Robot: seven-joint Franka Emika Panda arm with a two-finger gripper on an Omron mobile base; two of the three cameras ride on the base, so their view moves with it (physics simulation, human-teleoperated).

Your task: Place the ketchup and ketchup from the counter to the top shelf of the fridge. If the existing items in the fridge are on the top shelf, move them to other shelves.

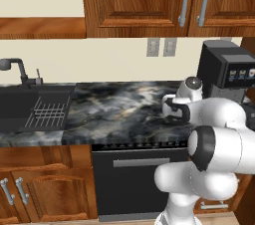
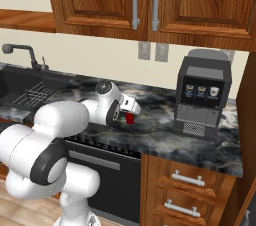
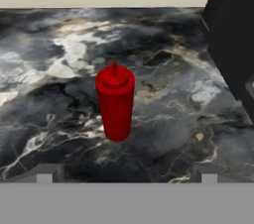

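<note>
Smooth red plastic ketchup bottle (image 3: 115,103), glossy veined marble counter (image 3: 59,59)

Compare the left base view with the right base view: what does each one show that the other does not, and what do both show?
Left base view: the sink's dish rack seen from close, and the lower cabinet doors at the left.

Right base view: a red ketchup bottle standing on the counter just beyond the arm's hand, and the drawers under the coffee machine.

Both: the marbled counter, the sink with its faucet, the coffee machine, the wall outlets, the upper cabinets and the dark dishwasher.
</note>
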